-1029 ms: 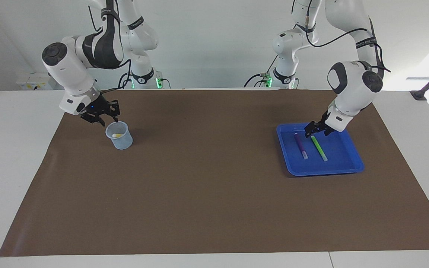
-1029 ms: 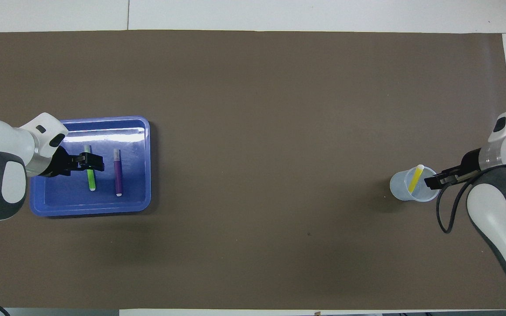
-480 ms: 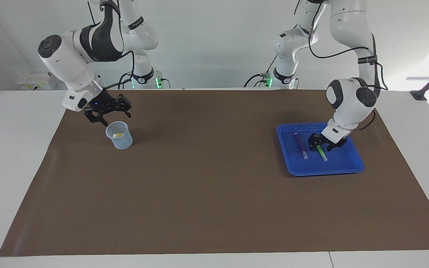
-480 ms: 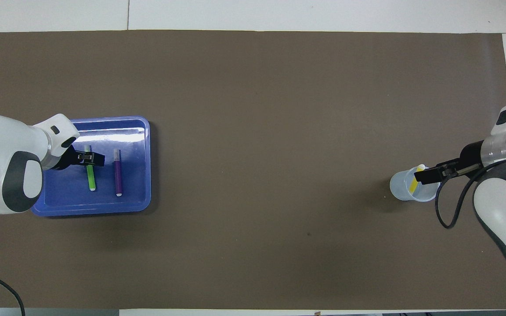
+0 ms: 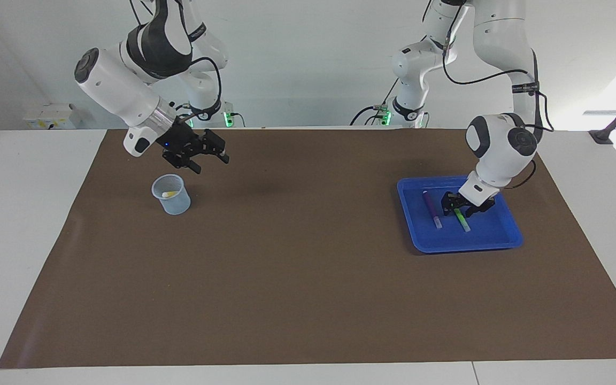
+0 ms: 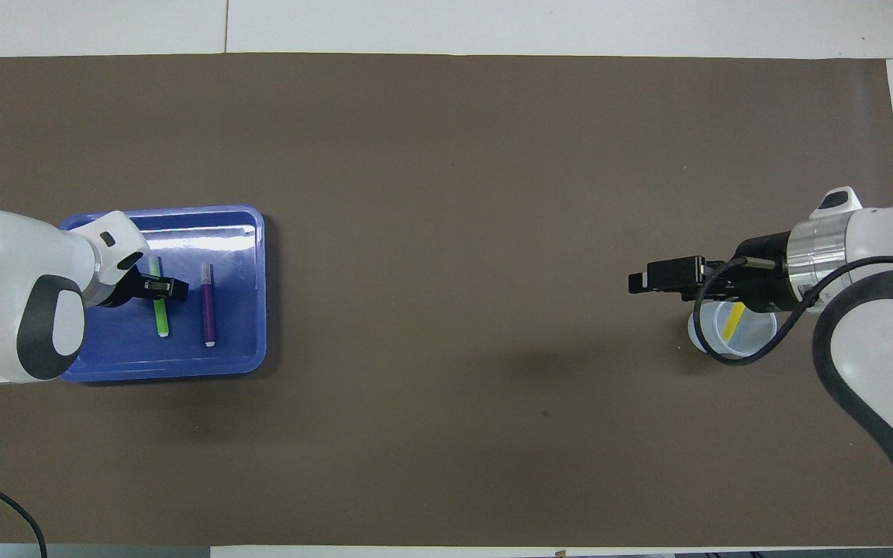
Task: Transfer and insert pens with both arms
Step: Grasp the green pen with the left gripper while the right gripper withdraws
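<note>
Brown mat: matt, smooth, paper-like sheet. Blue tray: glossy plastic, glare along rim in overhead view. Cup: translucent, frosted plastic. Green pen, purple pen: smooth plastic barrels. Tabletop: white, smooth, low sheen

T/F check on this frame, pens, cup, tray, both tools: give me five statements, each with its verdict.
1. The yellow pen stands in the clear cup. True.
2. The purple pen is in the cup too. False: it lies in the blue tray, beside the green pen.
3. The left tool is down at the green pen in the tray. True.
4. The right tool holds a pen. False: it is open and carries nothing, raised over the mat beside the cup.
5. The tray sits at the right arm's end of the table. False: it is at the left arm's end; the cup is at the right arm's.
</note>
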Tool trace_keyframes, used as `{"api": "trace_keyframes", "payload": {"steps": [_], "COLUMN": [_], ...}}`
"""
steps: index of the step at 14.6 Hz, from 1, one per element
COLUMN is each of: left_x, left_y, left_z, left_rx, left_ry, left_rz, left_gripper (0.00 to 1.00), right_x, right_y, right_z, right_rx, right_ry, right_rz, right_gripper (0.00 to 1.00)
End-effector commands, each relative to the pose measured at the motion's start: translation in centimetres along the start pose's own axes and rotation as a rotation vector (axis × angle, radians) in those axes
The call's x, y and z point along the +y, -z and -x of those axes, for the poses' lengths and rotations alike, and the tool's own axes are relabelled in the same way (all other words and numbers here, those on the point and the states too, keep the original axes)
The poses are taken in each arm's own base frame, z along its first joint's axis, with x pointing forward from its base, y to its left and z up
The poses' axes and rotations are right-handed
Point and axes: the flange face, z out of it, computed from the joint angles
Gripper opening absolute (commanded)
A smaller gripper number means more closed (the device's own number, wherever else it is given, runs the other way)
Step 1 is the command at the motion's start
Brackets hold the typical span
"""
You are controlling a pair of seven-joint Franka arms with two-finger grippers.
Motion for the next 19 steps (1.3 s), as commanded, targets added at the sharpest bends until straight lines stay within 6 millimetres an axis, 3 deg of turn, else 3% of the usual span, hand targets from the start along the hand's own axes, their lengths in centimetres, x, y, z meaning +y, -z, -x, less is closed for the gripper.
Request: {"api": "trace_keyframes", "payload": {"steps": [1, 4, 6, 9, 13, 16, 19], "left_x": [0.2, 0.2, 0.1, -0.2, -0.1, 0.3, 2.4], "left_y": [-0.3, -0.4, -0.2, 0.0, 1.2, 3.7, 6.9], "left_z": [0.5, 0.5, 0.4, 0.3, -0.7, -1.9, -3.0], "left_rx": [0.012, 0.010, 0.010, 0.014, -0.006, -0.059, -0.116], "left_ry": [-0.022, -0.020, -0.015, -0.006, 0.039, 0.091, 0.169], "left_rz": [-0.019, -0.018, -0.018, -0.019, -0.012, -0.007, -0.002], "left_gripper": [0.59, 0.27, 0.00, 0.00, 0.00, 0.00, 0.00], "right_x": [-0.6, -1.1, -1.9, -3.8, -4.2, -5.2, -6.5], "right_y": [0.5, 0.7, 0.2, -0.7, -0.6, -1.3, -2.0], "right_z": [-0.2, -0.5, -0.3, 0.2, 0.4, 0.7, 0.9], "right_rx": [0.011, 0.037, 0.029, 0.007, 0.002, -0.008, 0.007], "right_ry": [-0.087, -0.112, -0.110, -0.155, -0.165, -0.169, -0.176], "right_rz": [-0.097, -0.153, -0.174, -0.217, -0.243, -0.241, -0.237], "right_gripper": [1.00, 1.00, 1.00, 1.00, 1.00, 1.00, 1.00]}}
